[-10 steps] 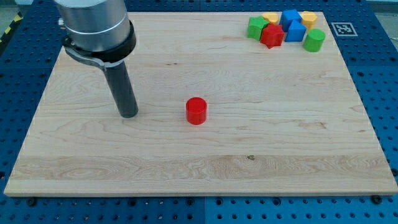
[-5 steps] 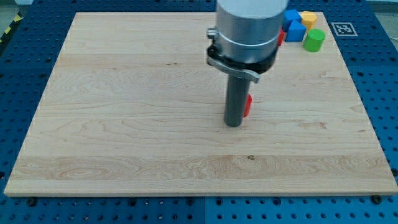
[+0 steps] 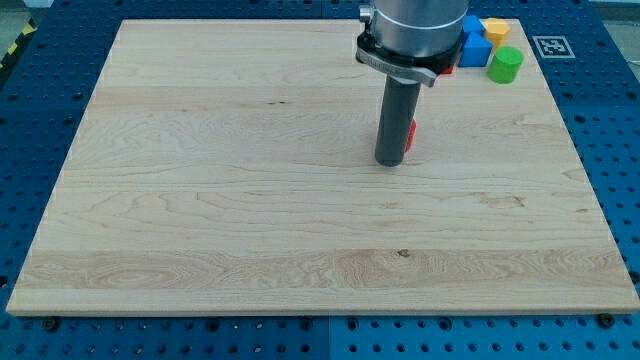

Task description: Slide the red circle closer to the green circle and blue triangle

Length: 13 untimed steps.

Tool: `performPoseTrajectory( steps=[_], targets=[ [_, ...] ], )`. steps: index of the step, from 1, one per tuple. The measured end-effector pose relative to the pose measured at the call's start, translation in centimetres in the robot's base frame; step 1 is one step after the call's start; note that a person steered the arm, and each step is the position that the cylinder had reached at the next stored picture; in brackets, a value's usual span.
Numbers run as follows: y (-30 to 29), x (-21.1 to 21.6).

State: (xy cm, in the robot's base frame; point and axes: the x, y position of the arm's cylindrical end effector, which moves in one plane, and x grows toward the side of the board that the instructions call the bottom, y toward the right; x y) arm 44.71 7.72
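Note:
My tip (image 3: pixel 390 161) rests on the wooden board (image 3: pixel 200 200), right of centre. The red circle (image 3: pixel 411 134) is almost fully hidden behind the rod; only a thin red sliver shows at the rod's right side, touching it. The green circle (image 3: pixel 505 65) stands near the view's top right. The blue triangle (image 3: pixel 476 50) is just left of it, partly hidden by the arm. The red circle lies down and to the left of both, still well apart from them.
More blocks cluster at the top right: a blue block (image 3: pixel 468 27), a yellow block (image 3: pixel 494 29) and a bit of a red block (image 3: pixel 449 65) behind the arm. A marker tag (image 3: pixel 551 46) sits off the board's top right corner.
My tip has swept from the board's left to the right and upward, pushing the red circle up and right toward the top-right cluster.

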Motion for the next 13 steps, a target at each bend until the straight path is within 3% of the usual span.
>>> performPoseTrajectory(
  steps=[3,6,8,9,13],
  targets=[
    [2.9,-6.0],
    [4.2,-7.0],
    [-1.1,-9.1],
    [-0.6,-9.1],
    [9.2,-11.0]
  ],
)
